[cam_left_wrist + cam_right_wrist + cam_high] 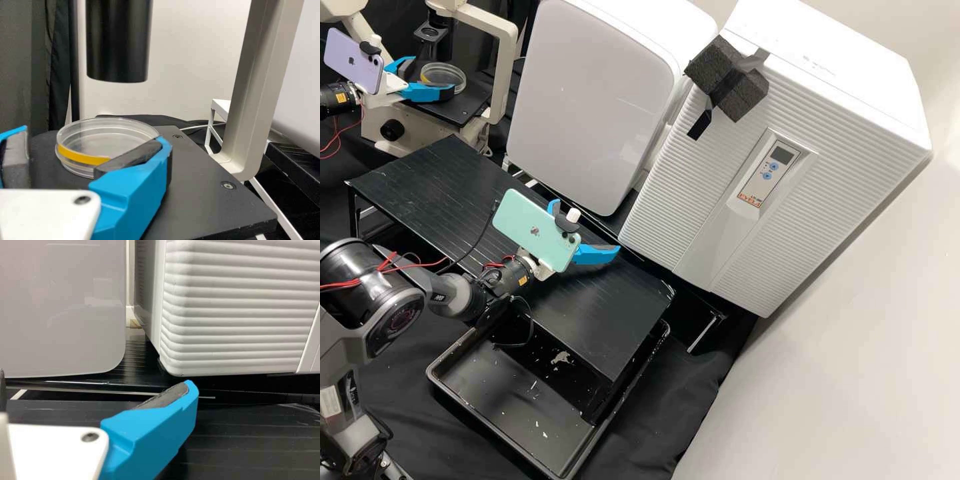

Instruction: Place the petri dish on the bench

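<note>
one petri dish [107,130]: lies on the black stage [215,200] of the microscope [507,27], at 11 o'clock from the desk [440,180] in the high view; its placing on the desk is ahead of us.
slip risk: we see the left tool [429,77] spread around the dish, one finger close against it and the other apart, so an uneven squeeze could skid or tip it.
lid risk: if we pinch only above the yellow band [82,156], the lid could lift off alone.
knock risk: rising too high could strike the dish on the black cylinder [119,45] overhead; swinging towards 3 o'clock could catch the pale frame [270,65].
left pose: tool reaching level over the stage, pointing about 3 o'clock in the high view.
right pose: tool [586,227] spread with nothing between, above the desk, also pointing about 3 o'clock.
</note>
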Controlling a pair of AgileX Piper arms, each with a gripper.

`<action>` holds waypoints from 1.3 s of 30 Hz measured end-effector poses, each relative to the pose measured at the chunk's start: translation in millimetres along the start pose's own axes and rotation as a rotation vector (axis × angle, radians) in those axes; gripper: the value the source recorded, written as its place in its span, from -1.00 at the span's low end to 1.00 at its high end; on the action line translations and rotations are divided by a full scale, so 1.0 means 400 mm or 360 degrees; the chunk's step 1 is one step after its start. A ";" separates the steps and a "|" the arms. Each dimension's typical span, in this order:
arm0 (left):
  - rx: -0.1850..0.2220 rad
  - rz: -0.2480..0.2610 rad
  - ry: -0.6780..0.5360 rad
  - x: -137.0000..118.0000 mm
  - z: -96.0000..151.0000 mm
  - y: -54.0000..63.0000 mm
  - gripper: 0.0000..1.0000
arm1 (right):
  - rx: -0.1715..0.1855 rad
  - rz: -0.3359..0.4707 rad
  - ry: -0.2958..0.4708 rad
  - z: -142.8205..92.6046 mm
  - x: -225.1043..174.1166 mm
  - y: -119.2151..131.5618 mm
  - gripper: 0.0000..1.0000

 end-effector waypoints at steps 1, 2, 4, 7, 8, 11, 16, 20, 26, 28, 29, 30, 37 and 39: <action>-0.0001 0.0003 -0.0004 0.000 0.001 0.000 -1.00 | 0.0000 0.0000 0.0000 0.000 0.000 0.000 1.00; 0.0000 -0.0001 -0.0014 0.000 0.002 0.000 -1.00 | 0.0000 0.0000 0.0000 0.000 0.000 0.000 1.00; 0.0013 -0.0008 -0.0034 0.000 0.005 -0.001 -1.00 | 0.0000 0.0000 0.0000 0.000 0.000 0.000 1.00; 0.0027 -0.0018 -0.0048 -0.001 0.007 -0.004 -1.00 | 0.0000 0.0000 0.0000 0.000 0.000 0.000 1.00; 0.0030 -0.0019 -0.0051 -0.001 0.007 -0.004 -1.00 | 0.0000 0.0000 0.0000 0.000 0.000 0.000 1.00; 0.0030 -0.0019 -0.0057 -0.001 0.008 -0.004 -1.00 | 0.0000 0.0000 0.0000 0.000 0.000 0.000 1.00; 0.0018 -0.0019 -0.0066 -0.001 0.009 -0.004 -1.00 | 0.0000 0.0000 0.0000 0.000 0.000 0.000 1.00; 0.0015 -0.0019 -0.0067 -0.001 0.009 -0.004 -1.00 | 0.0000 0.0000 0.0000 0.000 0.000 0.000 1.00; 0.0011 -0.0021 -0.0069 -0.001 0.009 -0.004 -1.00 | 0.0000 0.0000 0.0000 0.000 0.000 0.000 1.00; 0.0015 -0.0022 -0.0073 -0.001 0.010 -0.004 -1.00 | 0.0000 0.0000 0.0000 0.000 0.000 0.000 1.00; 0.0016 -0.0023 -0.0075 -0.001 0.010 -0.004 -1.00 | 0.0000 0.0000 0.0000 0.000 0.000 0.000 1.00; 0.0016 -0.0023 -0.0075 -0.001 0.010 -0.004 -1.00 | 0.0000 0.0000 0.0000 0.000 0.000 0.000 1.00; 0.0021 -0.0032 -0.0139 -0.023 0.018 -0.019 -1.00 | 0.0000 0.0000 0.0000 0.000 0.000 0.000 1.00; 0.0029 -0.0041 -0.0157 -0.033 0.024 -0.023 -1.00 | 0.0000 0.0000 0.0000 0.000 0.000 0.000 1.00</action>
